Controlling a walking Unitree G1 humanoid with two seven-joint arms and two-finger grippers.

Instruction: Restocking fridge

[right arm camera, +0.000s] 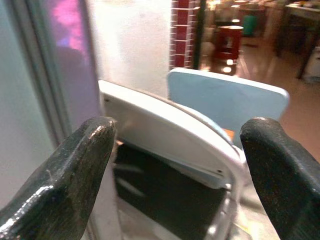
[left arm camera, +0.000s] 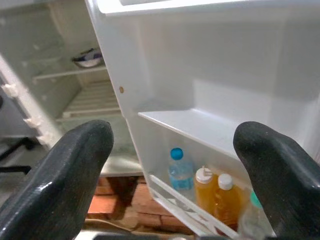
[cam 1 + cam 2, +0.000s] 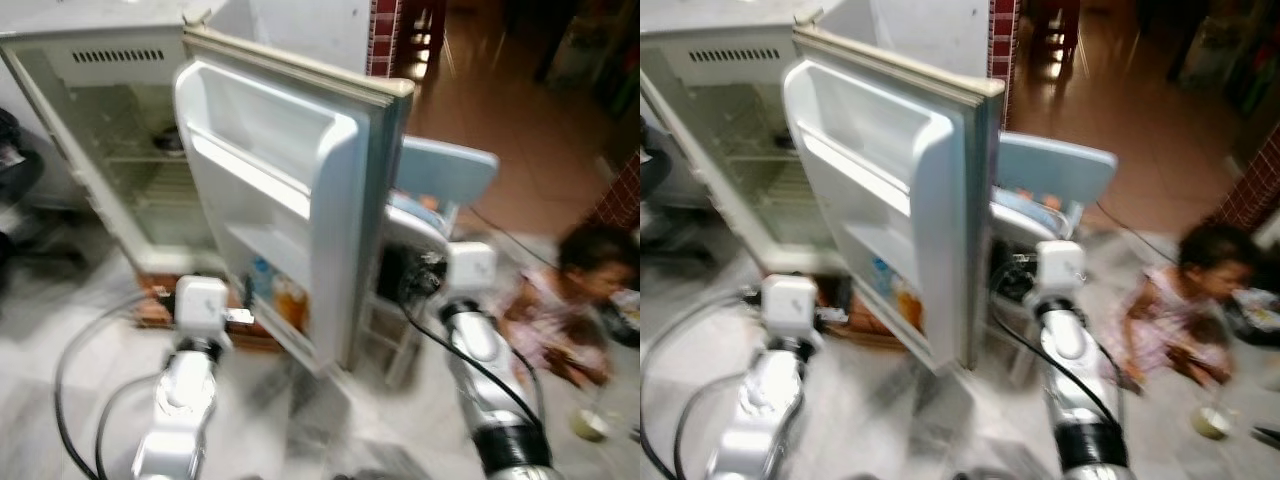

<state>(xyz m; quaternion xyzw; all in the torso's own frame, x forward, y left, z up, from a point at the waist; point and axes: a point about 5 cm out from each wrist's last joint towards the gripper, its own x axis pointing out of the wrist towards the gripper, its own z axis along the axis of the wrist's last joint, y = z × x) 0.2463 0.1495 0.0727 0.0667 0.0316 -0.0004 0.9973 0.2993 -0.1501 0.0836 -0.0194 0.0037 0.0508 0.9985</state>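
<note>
From my head, I see the fridge (image 3: 110, 150) standing open, with its door (image 3: 300, 200) swung out toward me. Low in the door sit some bottles (image 3: 280, 295). My left gripper (image 3: 238, 317) reaches toward that low door shelf. My right gripper (image 3: 1012, 272) is on the other side of the door, near a pale blue chair (image 3: 1055, 175). A small child (image 3: 1185, 300) sits on the floor just beside my right arm. This picture is blurry, so I think I am moving. If I swing that arm or step that way, I could bump the child.

From my left wrist, my two black fingers (image 2: 60, 175) are spread wide and hold nothing. Between them I see a water bottle (image 2: 180, 170) and two orange bottles (image 2: 217, 195) in the door's bottom shelf. If I push in too fast, I could knock them over.

From my right wrist, my fingers (image 1: 60, 175) are spread wide too, and empty. The chair and the door's outer side are close ahead. I could hit the door and swing it shut on my left arm.
</note>
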